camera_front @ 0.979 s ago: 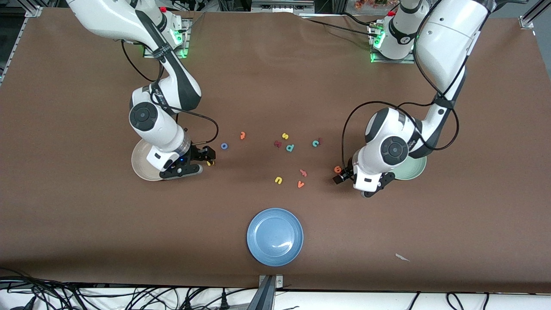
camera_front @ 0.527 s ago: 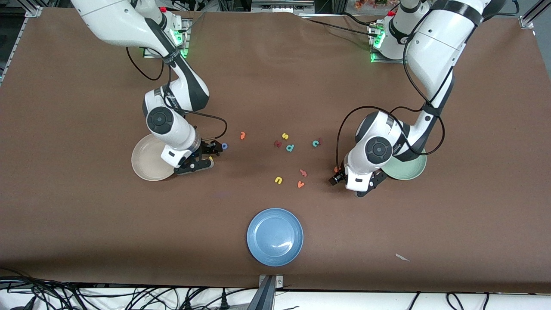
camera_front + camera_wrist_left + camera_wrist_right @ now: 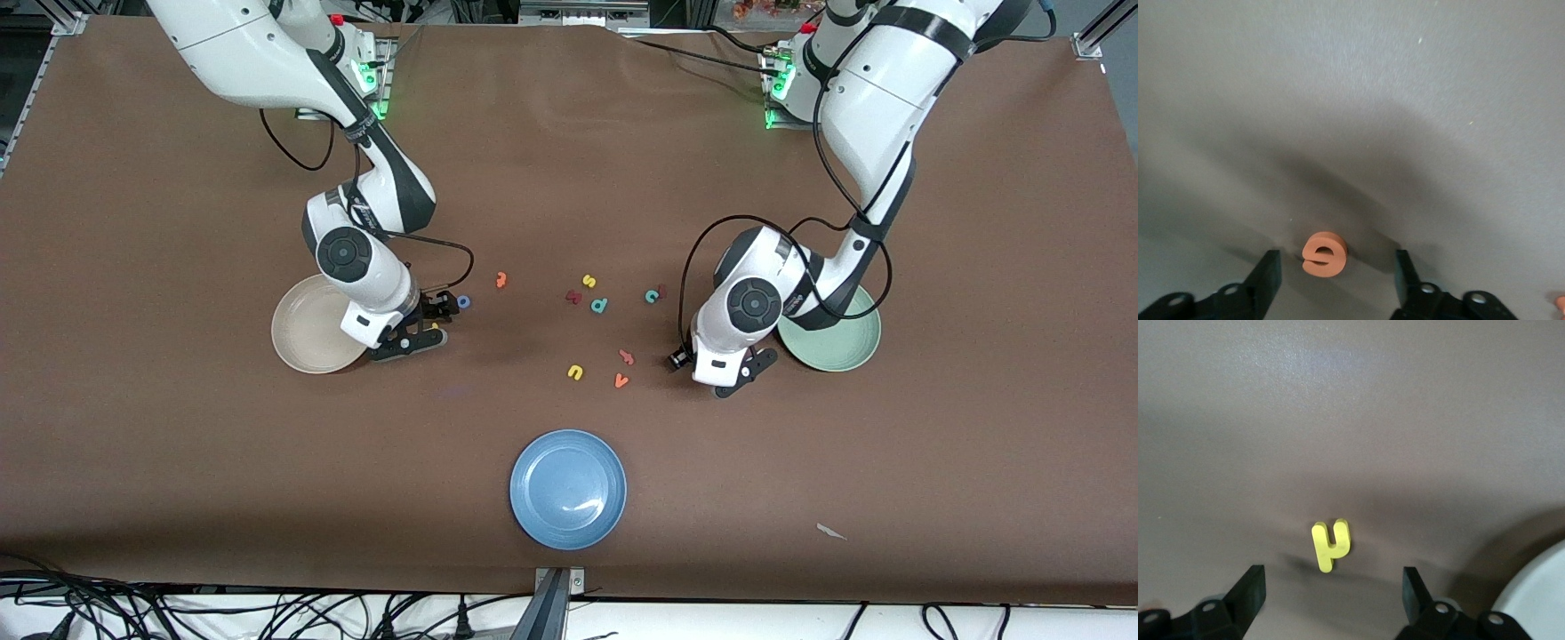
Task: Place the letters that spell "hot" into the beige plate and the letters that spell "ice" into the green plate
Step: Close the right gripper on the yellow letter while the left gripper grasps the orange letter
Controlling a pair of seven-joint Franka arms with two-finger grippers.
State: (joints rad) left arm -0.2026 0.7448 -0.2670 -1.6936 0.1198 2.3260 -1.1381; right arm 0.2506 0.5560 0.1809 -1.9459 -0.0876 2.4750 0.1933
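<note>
L gripper [image 3: 1335, 280] open, jaws straddling the orange "e" [image 3: 1324, 253] on the table, green plate [image 3: 845, 342] just beside the arm. R gripper [image 3: 1331, 597] open too, yellow "h" [image 3: 1331, 545] between jaws, beige plate [image 3: 307, 336] right next to it. Risk, imo: letters tiny and flat, so closing slightly off-centre could flick one away or pinch the mat. Vs a sec ago: both grippers have shifted toward table centre, jaws narrowing.

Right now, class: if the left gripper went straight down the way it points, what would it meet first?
Most likely the orange "e", lying on the table between the left gripper's open fingers; how high it is remains unclear.
</note>
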